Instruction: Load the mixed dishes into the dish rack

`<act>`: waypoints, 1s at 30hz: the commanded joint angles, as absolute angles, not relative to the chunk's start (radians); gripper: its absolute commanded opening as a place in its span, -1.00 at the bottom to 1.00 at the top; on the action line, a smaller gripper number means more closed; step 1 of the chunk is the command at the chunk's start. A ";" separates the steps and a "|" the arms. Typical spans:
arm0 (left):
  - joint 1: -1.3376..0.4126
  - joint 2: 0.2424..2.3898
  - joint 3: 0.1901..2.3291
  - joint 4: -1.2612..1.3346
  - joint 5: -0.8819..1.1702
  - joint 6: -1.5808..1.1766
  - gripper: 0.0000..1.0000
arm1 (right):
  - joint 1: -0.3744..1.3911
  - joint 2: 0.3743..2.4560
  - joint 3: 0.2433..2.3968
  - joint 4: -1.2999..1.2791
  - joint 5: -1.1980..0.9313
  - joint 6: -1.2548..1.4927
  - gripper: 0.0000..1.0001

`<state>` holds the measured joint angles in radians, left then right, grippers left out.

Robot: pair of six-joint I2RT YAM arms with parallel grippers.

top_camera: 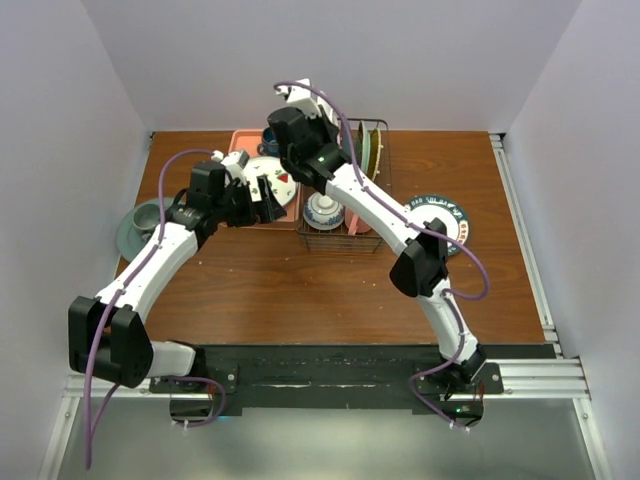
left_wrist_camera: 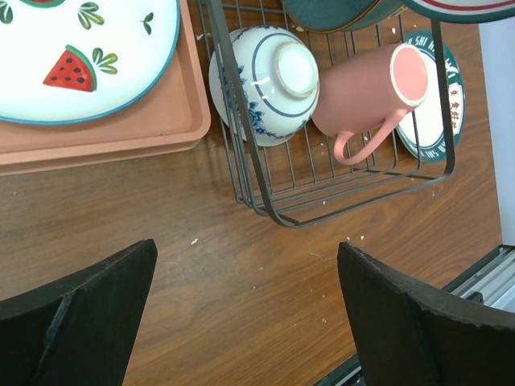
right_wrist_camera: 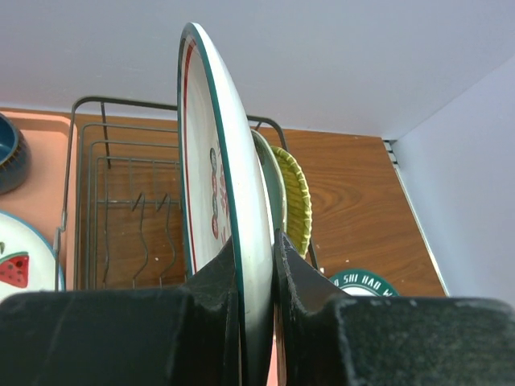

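Dish rack sits mid-table toward the far side, just right of the pink tray. From the left I see: teal-grey plate by the wall; watermelon plate on the tray; left gripper spread wide, empty, over bare wood near the rack's front. Blue-and-white bowl and pink mug lie touching inside the rack. Right gripper is clamped on a white plate, upright, with the yellow plate standing close by in the rack.
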<state>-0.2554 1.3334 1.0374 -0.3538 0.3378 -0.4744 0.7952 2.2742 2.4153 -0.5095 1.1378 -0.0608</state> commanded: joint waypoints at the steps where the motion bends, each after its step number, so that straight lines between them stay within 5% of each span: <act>1: -0.250 1.304 1.025 -0.327 0.336 -0.469 0.99 | 0.787 2.325 2.401 -0.442 1.229 -0.166 -1.00; 30: -0.250 1.103 1.017 -0.483 0.304 -0.472 1.00 | 0.712 2.480 2.370 -0.179 1.324 -0.291 -1.00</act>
<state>-0.2554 1.1320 1.0164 -0.4892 0.2836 -0.4782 0.7612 2.4722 2.3535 -0.2066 1.2373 -0.2428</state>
